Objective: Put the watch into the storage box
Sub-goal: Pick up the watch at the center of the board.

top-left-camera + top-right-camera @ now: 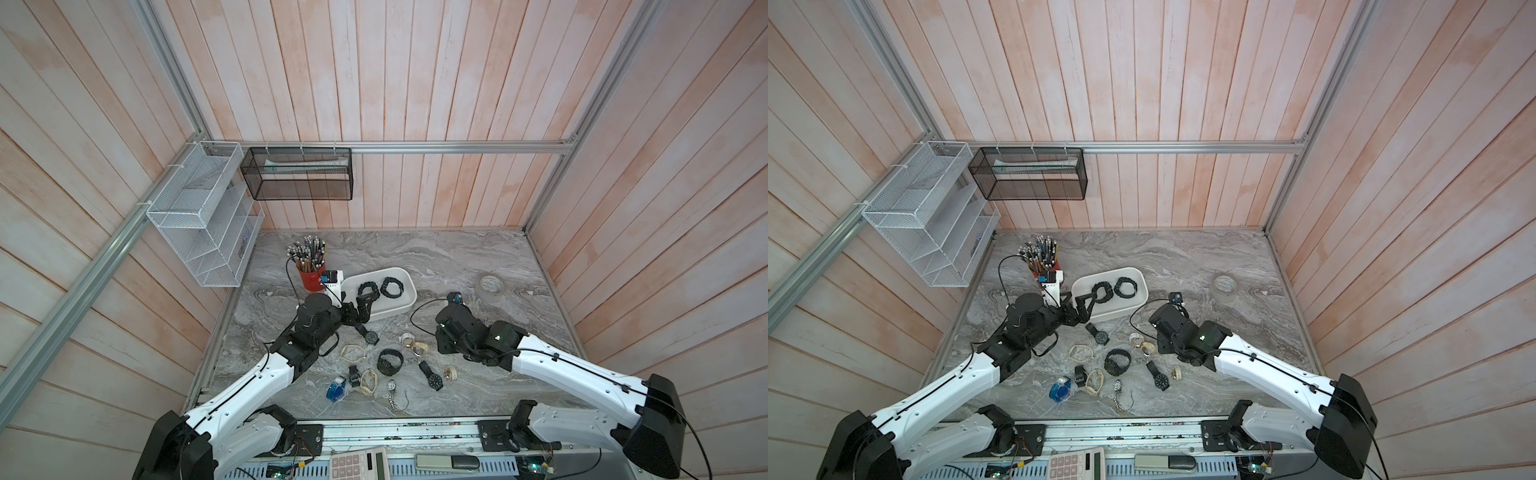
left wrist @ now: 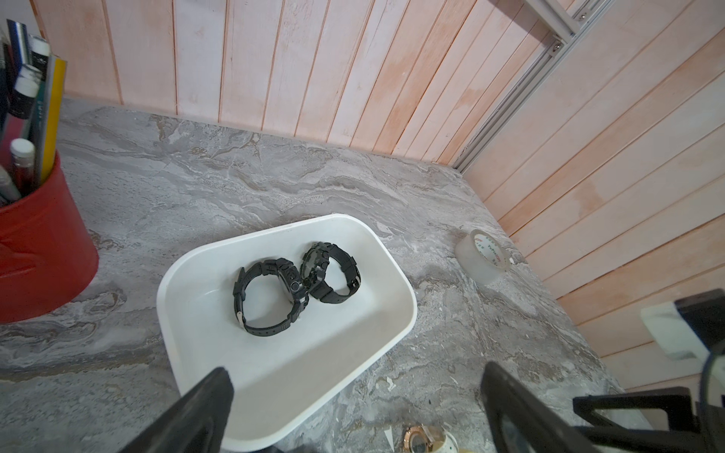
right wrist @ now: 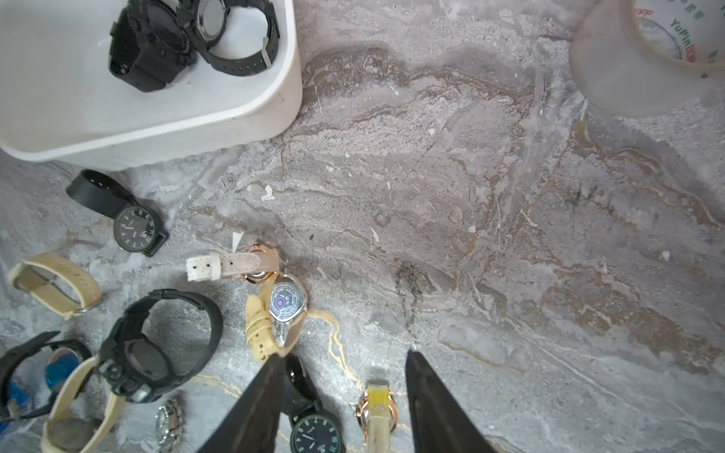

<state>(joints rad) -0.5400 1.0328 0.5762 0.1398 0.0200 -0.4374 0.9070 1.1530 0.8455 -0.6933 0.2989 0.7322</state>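
Observation:
The white storage box (image 1: 399, 308) (image 2: 274, 392) (image 3: 157, 133) sits mid-table with two black watches (image 1: 368, 289) (image 2: 270, 298) (image 3: 149, 51) lying in it. My left gripper (image 1: 363, 307) (image 2: 357, 372) hangs open over the box's near-left rim with nothing between its fingers. Several more watches lie scattered in front of the box (image 1: 390, 359). My right gripper (image 3: 343, 355) is open above them. A gold watch with a cream strap (image 3: 376, 412) (image 1: 449, 372) lies on the table well below its fingers, touching neither. In both top views the right wrist hides those fingers.
A red pencil cup (image 1: 311, 276) (image 2: 43, 255) stands just left of the box. A clear tape roll (image 1: 490, 286) (image 2: 484, 257) lies to the right, and a blue watch (image 1: 336, 390) lies near the front. White (image 1: 199, 220) and black (image 1: 297, 174) mesh baskets hang on the walls.

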